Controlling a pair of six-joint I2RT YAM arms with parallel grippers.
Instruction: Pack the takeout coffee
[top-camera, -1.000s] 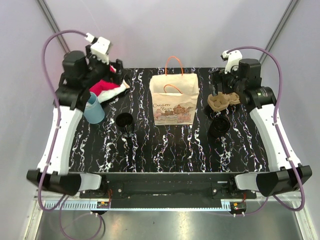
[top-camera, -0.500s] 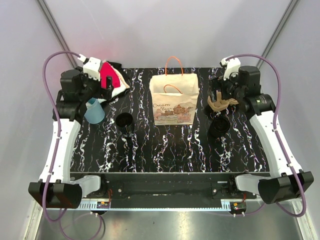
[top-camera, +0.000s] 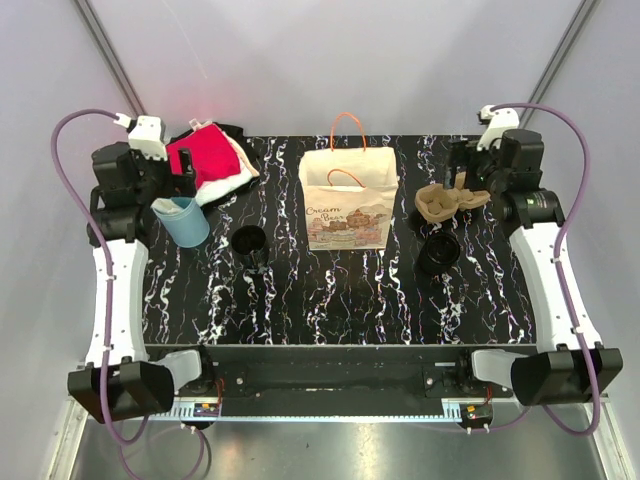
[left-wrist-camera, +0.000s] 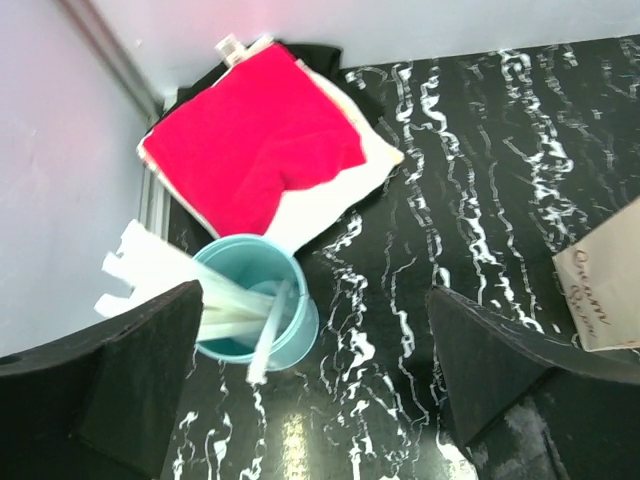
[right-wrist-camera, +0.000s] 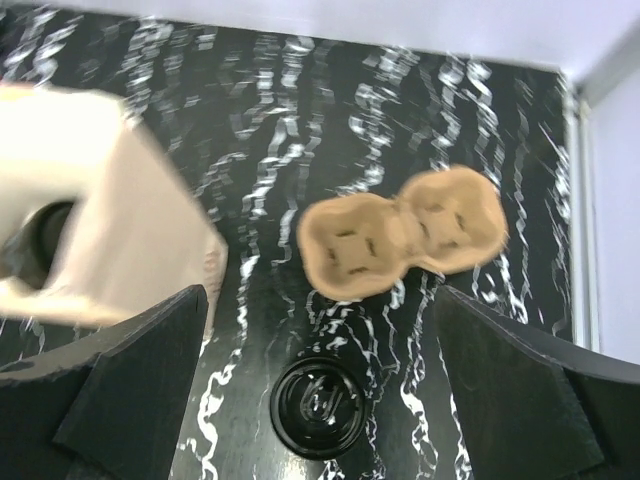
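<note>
A printed paper bag (top-camera: 345, 205) with orange handles stands upright at the table's middle. A black coffee cup (top-camera: 248, 241) stands to its left. A second black cup with a lid (top-camera: 438, 253) (right-wrist-camera: 318, 405) stands to its right. Just behind that cup lies a brown two-cup cardboard carrier (top-camera: 446, 202) (right-wrist-camera: 402, 236). My left gripper (top-camera: 178, 186) (left-wrist-camera: 325, 300) hangs open above a blue cup of white stirrers (left-wrist-camera: 252, 306), holding nothing. My right gripper (top-camera: 462, 178) (right-wrist-camera: 320, 300) hangs open above the carrier and lidded cup, also empty.
Red, white and black napkins (top-camera: 207, 164) (left-wrist-camera: 255, 165) are stacked at the back left corner. The blue cup (top-camera: 187, 221) stands just in front of them. Grey walls and frame posts close in the table's back and sides.
Both arms have drawn outward: the left off the napkins toward the left edge, the right toward the right edge. Both grippers stayed open. Nothing on the table moved.
</note>
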